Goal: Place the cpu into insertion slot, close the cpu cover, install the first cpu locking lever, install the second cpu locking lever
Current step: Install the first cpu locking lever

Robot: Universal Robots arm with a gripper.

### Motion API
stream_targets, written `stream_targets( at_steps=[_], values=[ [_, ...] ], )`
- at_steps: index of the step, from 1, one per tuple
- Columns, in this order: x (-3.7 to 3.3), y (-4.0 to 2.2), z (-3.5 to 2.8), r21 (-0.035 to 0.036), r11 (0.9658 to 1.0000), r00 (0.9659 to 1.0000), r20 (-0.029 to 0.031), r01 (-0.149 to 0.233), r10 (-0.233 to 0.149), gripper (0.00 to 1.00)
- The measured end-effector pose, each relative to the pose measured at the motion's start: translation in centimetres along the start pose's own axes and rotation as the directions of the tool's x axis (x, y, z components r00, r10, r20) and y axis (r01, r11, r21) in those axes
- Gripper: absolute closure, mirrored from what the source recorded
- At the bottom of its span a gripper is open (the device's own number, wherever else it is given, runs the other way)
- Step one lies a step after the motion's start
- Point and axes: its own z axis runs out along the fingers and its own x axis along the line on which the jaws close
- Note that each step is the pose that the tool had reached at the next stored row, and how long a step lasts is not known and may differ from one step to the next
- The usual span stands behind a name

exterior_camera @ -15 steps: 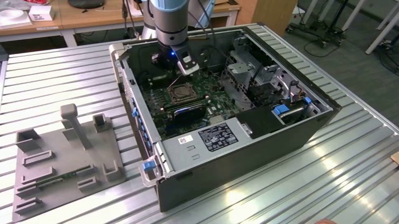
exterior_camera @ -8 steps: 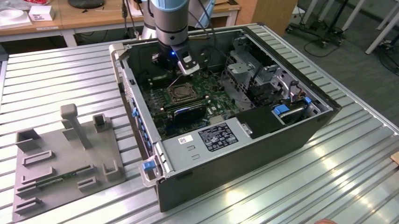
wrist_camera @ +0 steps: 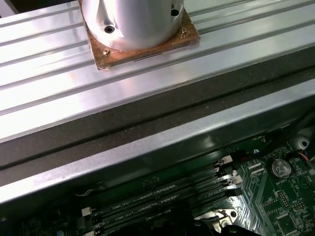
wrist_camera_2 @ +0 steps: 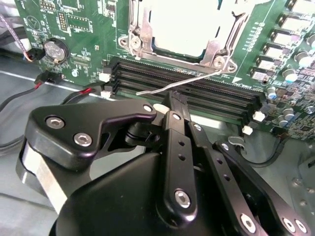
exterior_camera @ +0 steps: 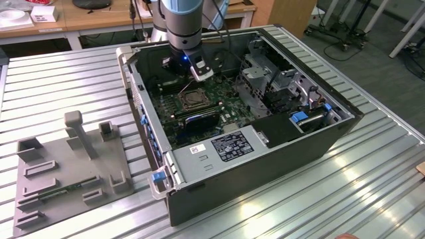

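Silvery locking lever [wrist_camera_2: 197, 78] sits right at the gripper [wrist_camera_2: 174, 98] tip, jaws together. I'd press slow and straight so it hooks beside the cpu cover [wrist_camera_2: 215, 47] without slipping.

My arm [exterior_camera: 180, 20] stood nearly upright in the exterior view, a grey-blue tube ending in a dark wrist [exterior_camera: 184, 50] where a small blue light glowed. Below it my hand [exterior_camera: 201, 73] pointed downward, leaning a little toward the exterior view's right, its pale tip lowest. In the second wrist view my hand [wrist_camera_2: 170, 102] showed from behind: a rounded black body with bolted black links [wrist_camera_2: 177, 157] running forward and narrowing to one tip. In the first wrist view the silvery round base [wrist_camera: 133, 19] of my arm stood upright.
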Motion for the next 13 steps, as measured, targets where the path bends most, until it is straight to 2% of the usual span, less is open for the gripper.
stream_targets(
  at_steps=[2, 13],
  values=[
    [-0.14, -0.03, 0.0, -0.0036, 1.0, 1.0, -0.0012, -0.001, 0.001, 0.89],
    [-0.41, -0.21, 0.05, -0.0039, 1.0, 1.0, -0.0013, -0.001, 0.001, 0.89]
  ],
)
